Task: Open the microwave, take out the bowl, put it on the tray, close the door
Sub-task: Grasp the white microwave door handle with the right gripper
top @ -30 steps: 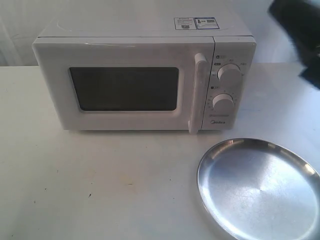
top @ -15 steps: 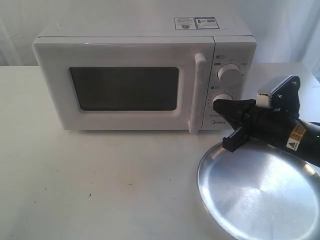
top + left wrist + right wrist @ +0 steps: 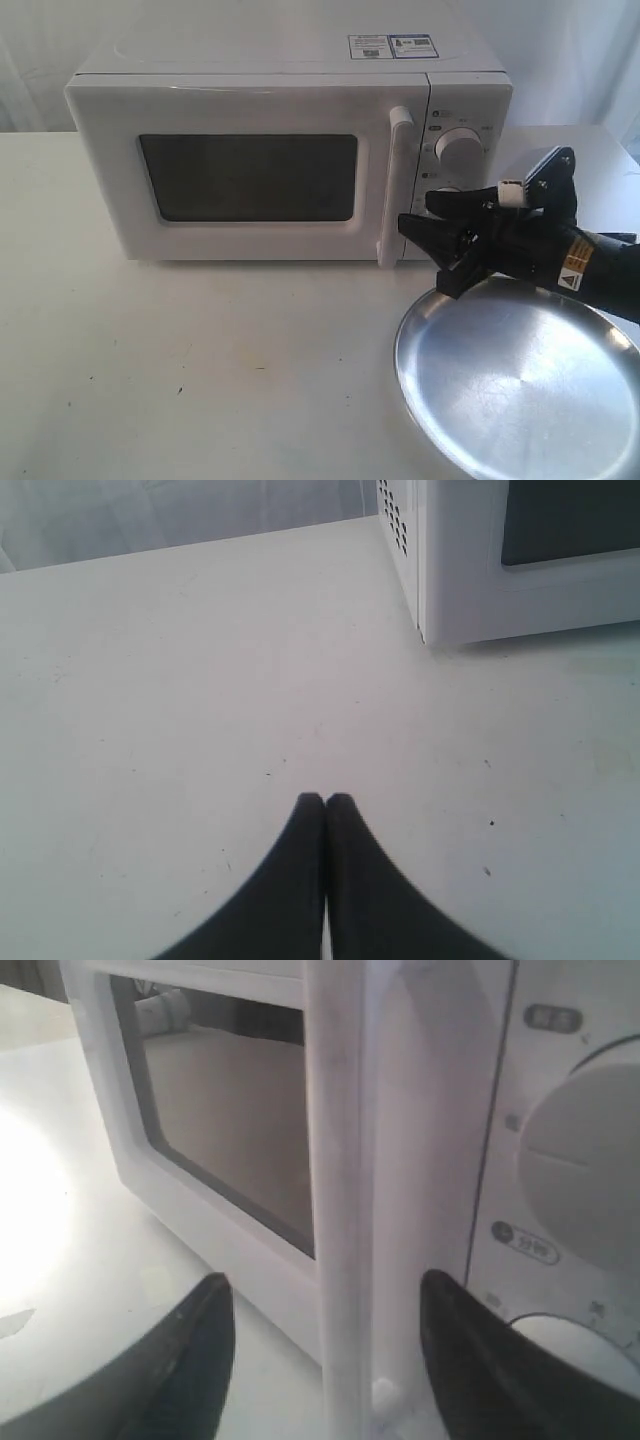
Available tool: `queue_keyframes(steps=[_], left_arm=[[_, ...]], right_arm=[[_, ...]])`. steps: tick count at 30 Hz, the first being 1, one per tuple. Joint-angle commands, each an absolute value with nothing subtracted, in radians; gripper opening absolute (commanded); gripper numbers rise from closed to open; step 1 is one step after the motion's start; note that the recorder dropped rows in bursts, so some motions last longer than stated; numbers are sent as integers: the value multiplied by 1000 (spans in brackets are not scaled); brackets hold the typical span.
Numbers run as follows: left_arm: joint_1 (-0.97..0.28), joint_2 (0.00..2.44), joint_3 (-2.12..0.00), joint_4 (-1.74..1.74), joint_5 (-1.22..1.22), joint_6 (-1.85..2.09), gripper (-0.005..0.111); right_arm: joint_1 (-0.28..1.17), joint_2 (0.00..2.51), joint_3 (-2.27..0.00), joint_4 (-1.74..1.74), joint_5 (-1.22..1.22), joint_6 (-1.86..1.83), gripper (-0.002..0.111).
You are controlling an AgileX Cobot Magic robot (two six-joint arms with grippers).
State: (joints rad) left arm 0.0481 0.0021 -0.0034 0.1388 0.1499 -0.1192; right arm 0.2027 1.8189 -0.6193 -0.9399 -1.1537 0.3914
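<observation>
The white microwave (image 3: 260, 150) stands at the back of the table with its door (image 3: 250, 190) shut. My right gripper (image 3: 425, 215) is open just in front of the lower part of the vertical bar handle (image 3: 393, 190). In the right wrist view the handle (image 3: 338, 1160) stands between the two fingers of that gripper (image 3: 325, 1280), and they do not touch it. The steel tray (image 3: 520, 380) lies empty at the front right, under the right arm. The bowl is hidden. My left gripper (image 3: 325, 798) is shut on nothing, high over the table beside the microwave's side (image 3: 470, 570).
Two round knobs (image 3: 460, 148) sit on the control panel right of the handle, close to the right gripper's upper finger. White curtains hang behind the table (image 3: 200, 360). The left arm is outside the exterior view.
The right arm has come in from the upper right and moved down and left, from beside the lower knob to the door handle. The microwave and tray have not moved.
</observation>
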Motion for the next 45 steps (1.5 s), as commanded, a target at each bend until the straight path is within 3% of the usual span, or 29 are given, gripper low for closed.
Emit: queue_keyframes(steps=[1,15,18,23,32,40,45], left_arm=[[47,0,0,135,149,-125,0],[47,0,0,135,149,-125,0],[47,0,0,135,149,-125,0],[47,0,0,135,149,-125,0],[47,0,0,135,149,-125,0],[47,0,0,135,149,-125,0],[47,0,0,135,149,-125,0]], right_arm=[[203,1819,-661,-932,-1139,437,54],[301,1830,-789,-1081,-949,549,43],[301,1830,-789,-1085,-936,549,31],[301,1830,-789,-1093,-936,543,0],[301,1864,-793,-1218,-957,518,0],[299,1875,-793,-1530,-1221,593,0],[299,1873,-793,-1676,-1221,663,0]])
